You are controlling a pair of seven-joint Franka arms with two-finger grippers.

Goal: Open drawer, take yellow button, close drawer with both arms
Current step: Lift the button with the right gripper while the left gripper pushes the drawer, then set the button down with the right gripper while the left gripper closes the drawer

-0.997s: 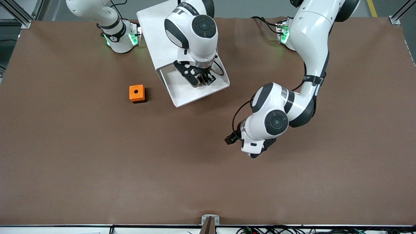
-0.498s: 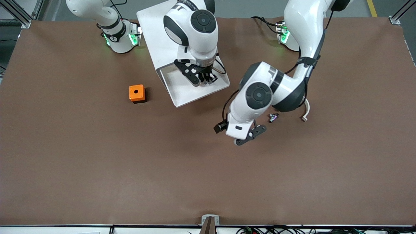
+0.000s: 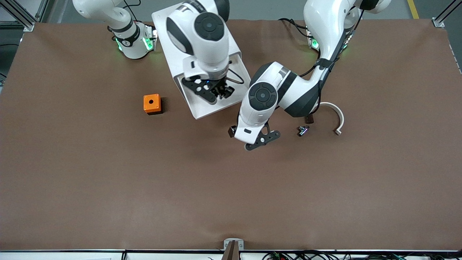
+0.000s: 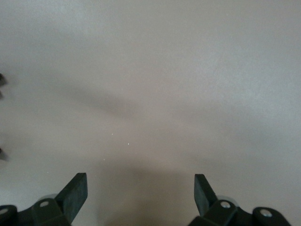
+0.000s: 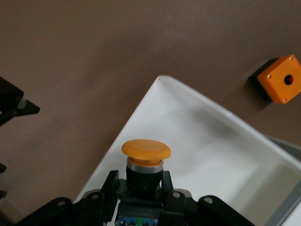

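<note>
A brown desk (image 3: 108, 180) carries a big white cabinet (image 3: 173, 39) standing near the robots' bases, more toward the right arm's end; its uppermost drawer (image 3: 202, 108) is pulled out toward the front camera, a shallow white tray; the right claw (image 3: 216, 94) is over the open drawer, its fingers (image 5: 167, 186) clamped on the button (image 5: 146, 157); in the right wrist view the button's round orange cap stands above a black middle gripped between the black fingers, a trace of blue below, with the white tray floor beneath it; the left claw (image 3: 261, 141) is high over bare desk, just nearer the front camera than the drawer's front corner at the left arm's end; its fingers (image 4: 75, 193) are spread wide with nothing between them, only plain desk surface in the left wrist view; an orange box with a hole (image 3: 152, 103) sits on the desk beside the drawer, toward the right arm's end; a small dark part (image 3: 303, 130) and a curved white strip (image 3: 337, 115) lie on the desk toward the left arm's end, near the left arm's elbow.
</note>
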